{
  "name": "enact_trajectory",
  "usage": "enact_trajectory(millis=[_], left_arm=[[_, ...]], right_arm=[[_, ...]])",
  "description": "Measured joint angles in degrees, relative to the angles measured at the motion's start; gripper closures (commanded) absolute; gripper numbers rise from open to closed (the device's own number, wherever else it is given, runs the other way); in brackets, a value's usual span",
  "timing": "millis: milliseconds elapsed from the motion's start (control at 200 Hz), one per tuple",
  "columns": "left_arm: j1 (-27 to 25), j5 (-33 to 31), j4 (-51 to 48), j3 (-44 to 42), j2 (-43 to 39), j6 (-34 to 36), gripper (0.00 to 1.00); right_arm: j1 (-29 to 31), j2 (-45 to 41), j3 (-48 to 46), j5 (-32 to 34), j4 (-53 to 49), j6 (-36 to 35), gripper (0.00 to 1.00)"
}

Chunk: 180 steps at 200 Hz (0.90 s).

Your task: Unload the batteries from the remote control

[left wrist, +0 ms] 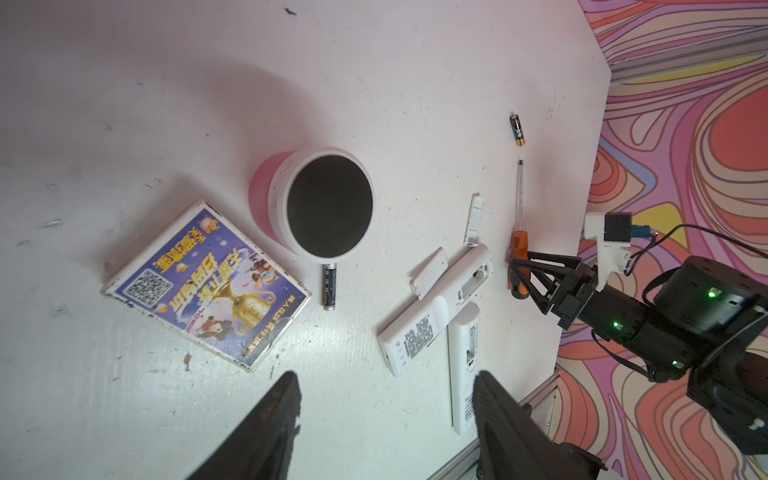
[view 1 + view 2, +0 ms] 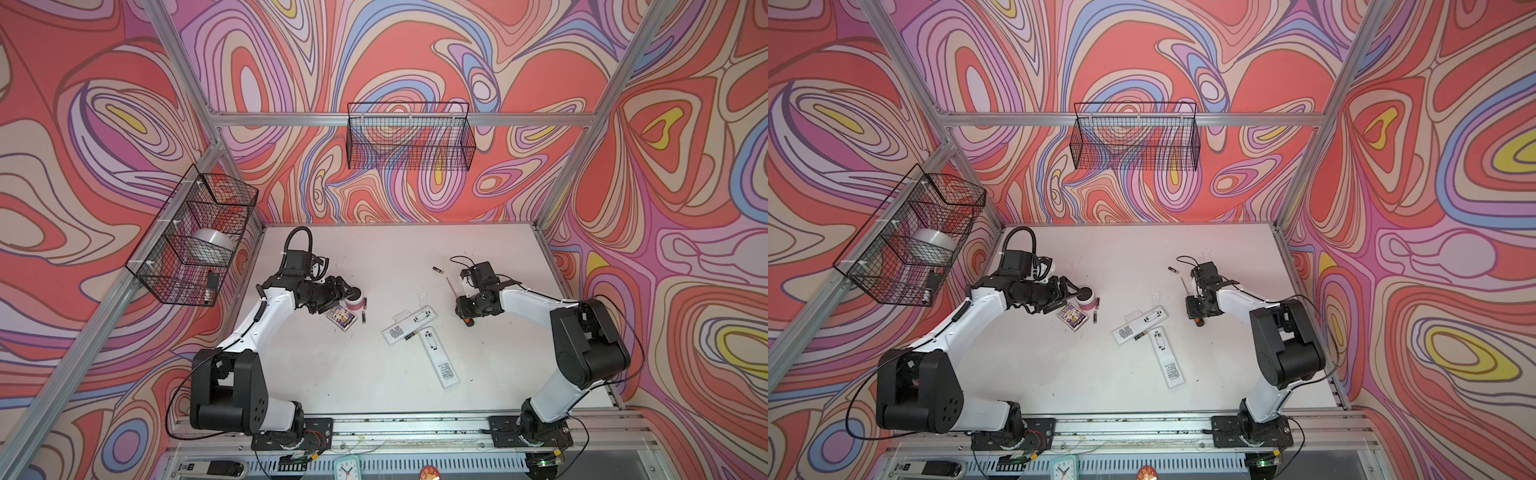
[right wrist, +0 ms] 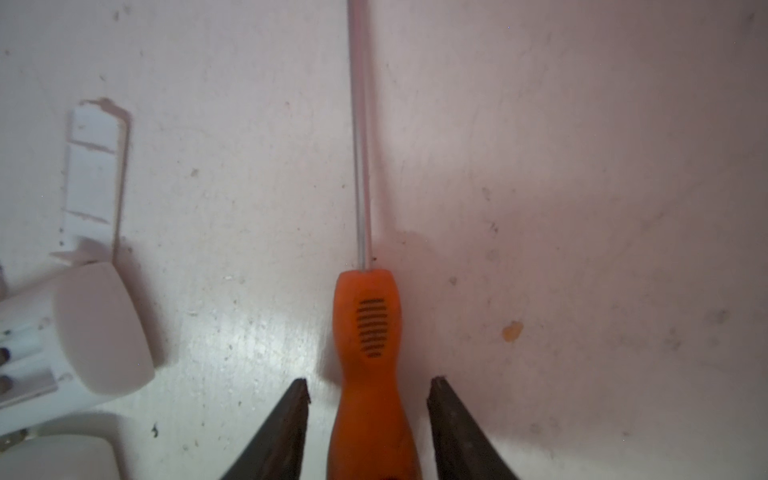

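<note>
Two white remotes [image 2: 409, 322] [image 2: 438, 357] lie back-up mid-table with their battery bays uncovered. One of the batteries [image 2: 411, 336] rests between the two remotes. A second battery [image 1: 329, 286] lies beside the pink cup, and a third [image 1: 517, 130] lies far back. My left gripper [image 1: 384, 378] is open with bare table between its fingers, close to the cup [image 2: 354, 300]. My right gripper [image 3: 369, 384] is open and straddles the orange screwdriver handle [image 3: 368, 332], which lies on the table with a gap on each side.
Two loose white battery covers [image 1: 473, 216] [image 1: 430, 272] lie by the remotes. A flat printed box [image 1: 208, 286] sits beside the cup. Wire baskets hang on the left wall [image 2: 195, 237] and the back wall [image 2: 409, 137]. The table's right edge is well to the right of the screwdriver.
</note>
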Motion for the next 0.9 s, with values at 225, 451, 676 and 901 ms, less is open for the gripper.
enact_trajectory(millis=[225, 451, 676, 901], left_arm=[[2.69, -1.14, -0.17, -1.01, -1.79, 0.24, 0.26], [4.00, -12.37, -2.03, -1.01, -9.84, 2.45, 0.19], [4.11, -26.21, 5.97, -9.84, -15.98, 2.12, 0.19], [4.11, -34.56, 20.90, -22.56, -20.81, 6.86, 0.20]], right_arm=[[-1.16, -1.36, 1.55, -1.07, 0.07, -2.54, 0.36], [-11.58, -12.41, -0.22, -8.90, 9.18, -6.45, 0.27], [-22.38, -14.75, -14.10, -16.39, 31.58, -5.35, 0.24], [-23.26, -6.27, -20.46, -19.93, 49.90, -4.31, 0.24]])
